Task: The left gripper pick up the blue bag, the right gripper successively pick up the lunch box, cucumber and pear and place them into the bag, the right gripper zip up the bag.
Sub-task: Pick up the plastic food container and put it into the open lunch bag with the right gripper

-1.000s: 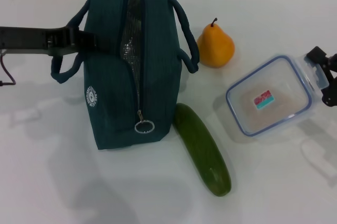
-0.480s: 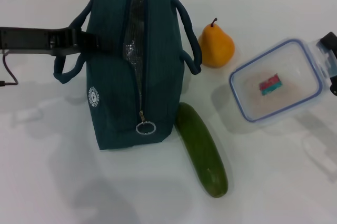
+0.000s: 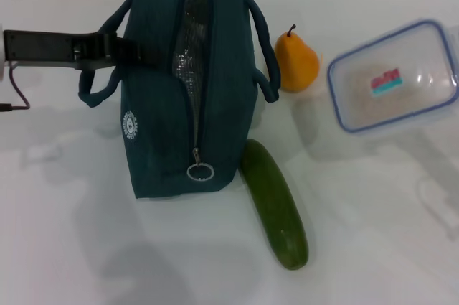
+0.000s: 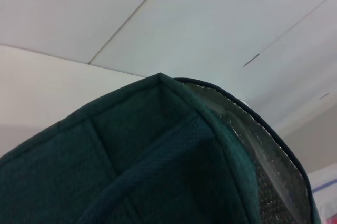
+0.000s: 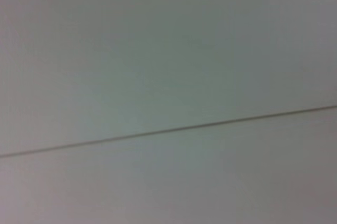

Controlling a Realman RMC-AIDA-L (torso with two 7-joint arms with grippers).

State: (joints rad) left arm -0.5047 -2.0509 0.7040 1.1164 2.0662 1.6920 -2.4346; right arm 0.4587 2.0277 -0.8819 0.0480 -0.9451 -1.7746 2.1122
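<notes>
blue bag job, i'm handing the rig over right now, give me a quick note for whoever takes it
Left gripper: at the blue bag, by its left handle, holding it upright; zip open, foil lining showing.
Right gripper: out of view; the lunch box is raised at the right edge of the head view, so presumably held by it.
Cucumber: on the table, just right of the bag.
Pear: on the table between bag and lunch box.
Done: bag held open, lunch box lifted.
Left: lunch box, cucumber and pear into the bag, then zip it up.
</notes>
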